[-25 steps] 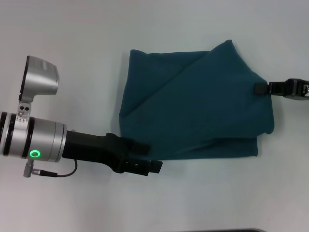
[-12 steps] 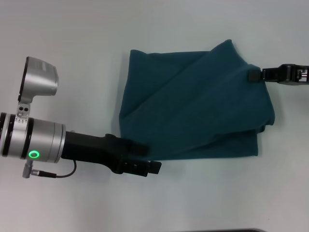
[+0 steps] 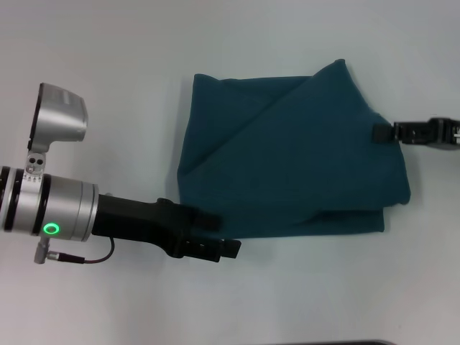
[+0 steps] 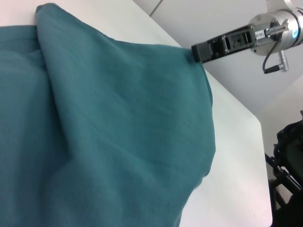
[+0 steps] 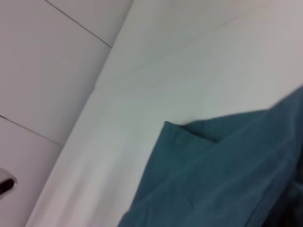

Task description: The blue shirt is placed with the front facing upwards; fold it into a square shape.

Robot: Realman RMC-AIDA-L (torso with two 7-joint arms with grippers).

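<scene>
Now the blue shirt (image 3: 287, 154) lies on the white table (image 3: 129, 65), folded into a thick, roughly square bundle a little toward the table's right side, about midway between its far and near edges. Only plain teal cloth shows; no lettering, collar or label can be seen. A top layer is turned over on a slant, its fold line running from the bundle's left edge up toward the far right corner, where a rounded point of cloth sticks out past the far edge of the bundle. Along the near edge a lower layer peeks out under the upper one, and the near right corner is slightly bunched.

The right gripper (image 3: 381, 132) reaches in from the table's right edge and meets the shirt's right edge about halfway along it. Its black tip lies on the cloth there, and in the left wrist view the same gripper (image 4: 196, 52) touches the raised rim of the fabric, which is lifted into a soft ridge at that spot. Whether its jaws pinch the cloth or merely rest against it cannot be told.

The left gripper (image 3: 215, 237) lies low at the shirt's near left corner, its black body coming in from the table's left edge. Its fingers hover at the corner, a little above the table; its jaws are wide open.
</scene>
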